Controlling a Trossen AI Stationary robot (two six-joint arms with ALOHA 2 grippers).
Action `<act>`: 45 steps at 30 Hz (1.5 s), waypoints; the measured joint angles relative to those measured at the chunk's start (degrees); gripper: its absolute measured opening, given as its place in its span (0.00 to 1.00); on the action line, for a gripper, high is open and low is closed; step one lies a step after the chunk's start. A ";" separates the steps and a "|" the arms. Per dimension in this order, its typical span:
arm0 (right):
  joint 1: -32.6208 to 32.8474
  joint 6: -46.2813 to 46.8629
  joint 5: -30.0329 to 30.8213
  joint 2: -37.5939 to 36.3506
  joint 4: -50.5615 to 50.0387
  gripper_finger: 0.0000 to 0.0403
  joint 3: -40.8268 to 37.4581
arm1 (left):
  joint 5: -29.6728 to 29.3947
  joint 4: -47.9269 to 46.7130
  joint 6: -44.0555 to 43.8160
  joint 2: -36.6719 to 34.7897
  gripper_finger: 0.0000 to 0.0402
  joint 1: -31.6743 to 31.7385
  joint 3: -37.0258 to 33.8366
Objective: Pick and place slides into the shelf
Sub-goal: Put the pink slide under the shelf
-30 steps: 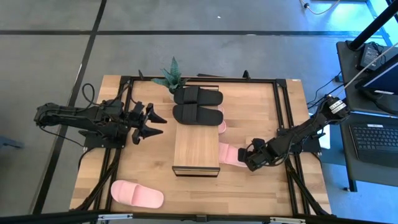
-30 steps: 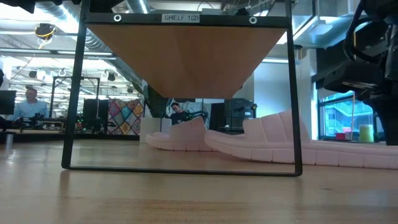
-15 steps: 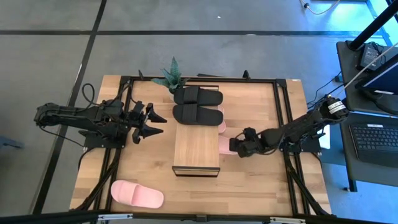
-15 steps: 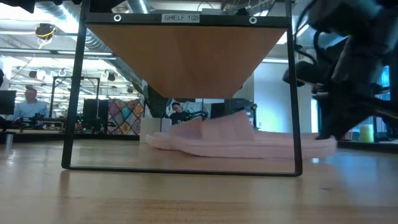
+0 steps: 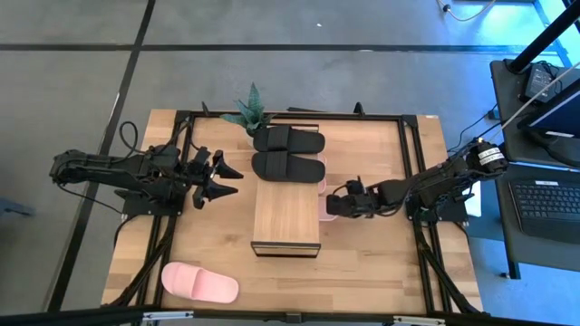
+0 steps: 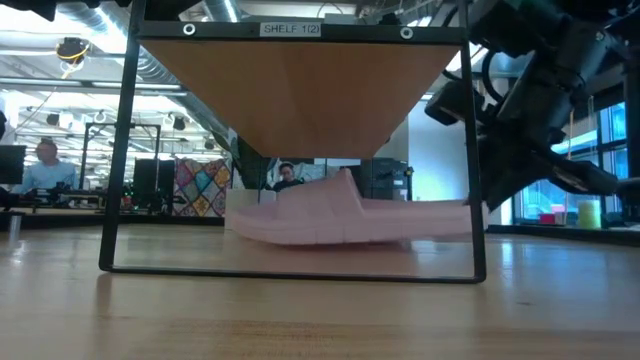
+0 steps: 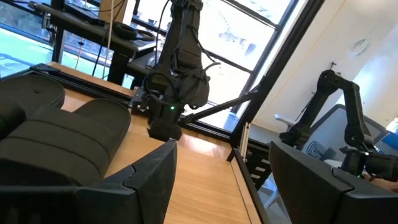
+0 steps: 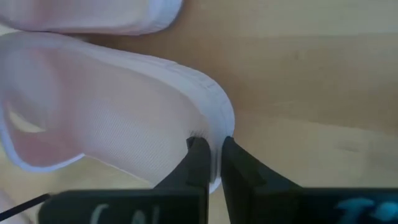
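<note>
The shelf point(image 5: 285, 217) stands mid-table, seen in the low view as a wood plank point(image 6: 300, 90) on a thin dark frame. A pale pink slide point(image 6: 340, 215) is under it, one end sticking out on the right point(image 5: 326, 208). My right gripper point(image 5: 333, 206) is shut on that end. A second pink slide point(image 8: 93, 15) lies just beyond it. Two black slides point(image 5: 288, 152) sit side by side on top of the shelf, at its far end. A third pink slide point(image 5: 199, 282) lies near the front left. My left gripper point(image 5: 227, 181) hovers open left of the shelf. My right gripper pinches the raised rim of the pink slide's sole point(image 8: 214, 134) at the end that sticks out of the shelf. One finger point(image 8: 198, 158) stands on the footbed side, the other point(image 8: 235, 165) outside. The fingers slant down from the table's right. The slide's sole is held a little off the table under the shelf.
A small green plant point(image 5: 249, 110) stands at the far edge beside the black slides. Dark frame rails point(image 5: 412, 181) run along the table's sides. A laptop point(image 5: 548, 204) sits off the table on the right. The near right part of the tabletop point(image 5: 381, 272) is bare wood.
My right gripper has moved toward the table's left and a little toward its far edge, up to the shelf, staying shut. The pink slide has been lifted a little and carried with it, going under the shelf until only its right end shows.
</note>
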 joint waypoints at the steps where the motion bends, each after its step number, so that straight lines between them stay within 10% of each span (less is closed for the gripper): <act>1: 0.00 0.00 0.00 0.00 0.86 0.06 0.01 | -0.02 0.00 0.00 0.00 0.61 0.00 0.00; 23: -2.99 -3.16 -2.43 9.07 13.25 0.07 0.17 | -0.44 -0.04 0.00 0.02 0.61 0.00 0.00; 45: -3.06 -3.06 -2.54 4.13 12.59 0.44 0.20 | -0.39 -0.27 0.37 0.02 0.61 -0.02 0.00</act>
